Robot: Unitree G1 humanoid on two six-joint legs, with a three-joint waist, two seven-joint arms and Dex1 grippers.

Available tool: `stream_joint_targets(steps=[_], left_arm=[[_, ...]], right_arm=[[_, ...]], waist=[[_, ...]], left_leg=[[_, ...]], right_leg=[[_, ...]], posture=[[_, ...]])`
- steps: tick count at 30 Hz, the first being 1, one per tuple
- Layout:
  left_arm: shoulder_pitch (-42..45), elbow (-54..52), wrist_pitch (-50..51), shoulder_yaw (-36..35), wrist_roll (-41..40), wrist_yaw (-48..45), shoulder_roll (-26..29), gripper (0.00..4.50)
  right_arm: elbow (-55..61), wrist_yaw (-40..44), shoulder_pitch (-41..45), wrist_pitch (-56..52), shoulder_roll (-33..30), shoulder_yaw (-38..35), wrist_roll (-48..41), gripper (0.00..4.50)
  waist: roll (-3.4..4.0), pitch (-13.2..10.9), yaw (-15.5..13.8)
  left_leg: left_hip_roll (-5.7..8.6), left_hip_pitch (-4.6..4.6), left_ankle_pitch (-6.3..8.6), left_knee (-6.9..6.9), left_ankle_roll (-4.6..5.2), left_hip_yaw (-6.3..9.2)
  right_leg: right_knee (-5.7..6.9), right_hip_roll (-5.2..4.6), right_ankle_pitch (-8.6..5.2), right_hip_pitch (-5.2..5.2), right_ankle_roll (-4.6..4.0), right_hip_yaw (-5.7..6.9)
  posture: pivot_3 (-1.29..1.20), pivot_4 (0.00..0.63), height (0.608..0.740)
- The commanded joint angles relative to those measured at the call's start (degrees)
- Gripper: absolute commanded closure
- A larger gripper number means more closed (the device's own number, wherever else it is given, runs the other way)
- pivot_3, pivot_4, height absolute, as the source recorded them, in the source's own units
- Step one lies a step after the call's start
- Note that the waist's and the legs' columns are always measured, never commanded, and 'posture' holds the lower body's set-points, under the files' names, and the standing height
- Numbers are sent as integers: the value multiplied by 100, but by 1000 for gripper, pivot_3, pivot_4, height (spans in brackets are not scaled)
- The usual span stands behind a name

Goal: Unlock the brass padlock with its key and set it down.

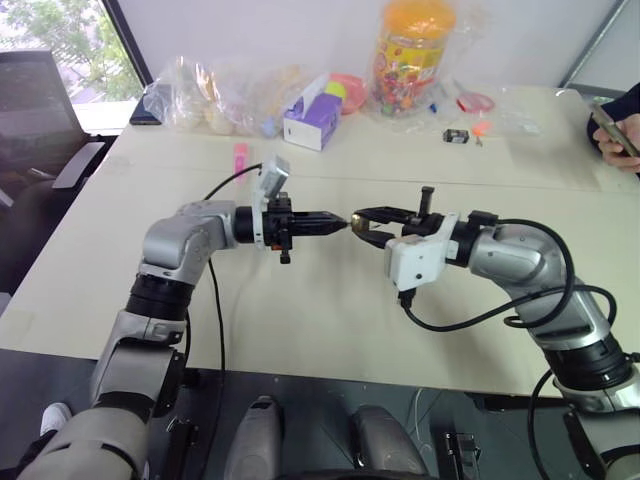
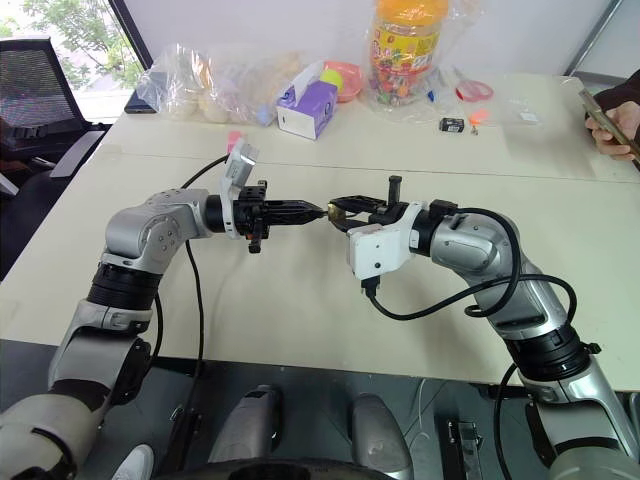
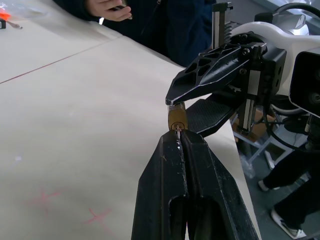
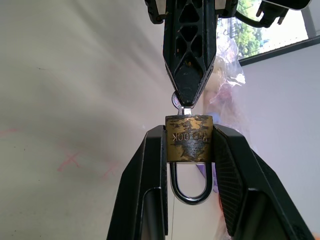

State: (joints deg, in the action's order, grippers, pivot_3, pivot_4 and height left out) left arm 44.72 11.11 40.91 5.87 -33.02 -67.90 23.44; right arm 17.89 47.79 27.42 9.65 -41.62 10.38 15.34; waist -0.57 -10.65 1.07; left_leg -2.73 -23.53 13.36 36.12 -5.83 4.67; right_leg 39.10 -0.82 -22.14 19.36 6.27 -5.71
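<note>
Above the pale table [image 1: 330, 320], the two arms meet tip to tip. The right gripper [image 4: 190, 145] clamps one brass padlock [image 4: 189, 138] by its sides between partly spread fingers, shackle hanging toward the wrist and seemingly closed. The left gripper [image 3: 179, 140], fingers pressed fully together, pinches one key [image 4: 178, 102] seated in the keyhole. The step in hand looks like the unlocking itself; next, the left wrist likely must twist the key while the right keeps its grip firm.
</note>
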Motion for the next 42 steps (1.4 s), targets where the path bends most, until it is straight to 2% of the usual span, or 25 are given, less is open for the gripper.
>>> stream_joint_targets(steps=[1,9,22,27,31,33,37,40,42], left_arm=[[-7,-102,-140,-19,33,-77,13,4469],[-268,-426,-1429,255,701,-61,-9,4469],[-287,-410,-3047,225,1401,335,-311,4469],[-381,-433,-4656,420,1989,162,-239,4469],[-434,-371,-5371,526,2163,36,-167,4469],[-456,-366,-5065,513,2070,45,-143,4469],[-326,-417,-2329,213,1154,331,-92,4469],[-7,-194,621,-467,-374,725,-49,4469],[226,200,2110,-1062,-1265,907,-30,4469]], right_arm=[[315,3,12,-5,-40,-97,-91,3810],[377,152,47,-258,4,-120,-316,3810],[368,259,84,-278,-34,-101,-356,3810],[348,298,55,-276,-42,-100,-350,3810],[319,329,44,-264,-44,-99,-353,3810],[309,332,45,-253,-38,-97,-348,3810],[261,327,76,-232,-24,-81,-338,3810],[222,305,109,-222,-20,-66,-336,3810],[201,298,130,-224,-19,-70,-341,3810]], waist=[[0,0,0],[0,0,-7],[0,-1,-13],[0,-1,-7],[0,-1,-11],[0,-1,-12],[0,-2,-11],[-1,-3,10],[-3,-5,37]], left_leg=[[0,0,0,0,0,0],[0,0,0,0,0,0],[0,0,0,1,0,-1],[0,0,0,0,0,-1],[0,0,0,0,0,-1],[0,0,0,0,0,-1],[0,0,0,1,1,0],[0,0,0,1,1,2],[0,0,0,1,2,5]], right_leg=[[0,0,0,0,0,0],[0,0,0,0,0,0],[0,-1,0,-1,0,0],[0,0,0,0,0,-1],[0,0,0,0,0,-1],[0,0,0,0,0,-1],[0,0,0,-2,0,-1],[2,1,0,-1,0,0],[4,3,0,0,0,1]], posture=[[0,150,740],[0,150,740],[0,150,740],[0,150,740],[0,150,740],[0,150,740],[0,150,740],[0,150,740],[0,150,740]])
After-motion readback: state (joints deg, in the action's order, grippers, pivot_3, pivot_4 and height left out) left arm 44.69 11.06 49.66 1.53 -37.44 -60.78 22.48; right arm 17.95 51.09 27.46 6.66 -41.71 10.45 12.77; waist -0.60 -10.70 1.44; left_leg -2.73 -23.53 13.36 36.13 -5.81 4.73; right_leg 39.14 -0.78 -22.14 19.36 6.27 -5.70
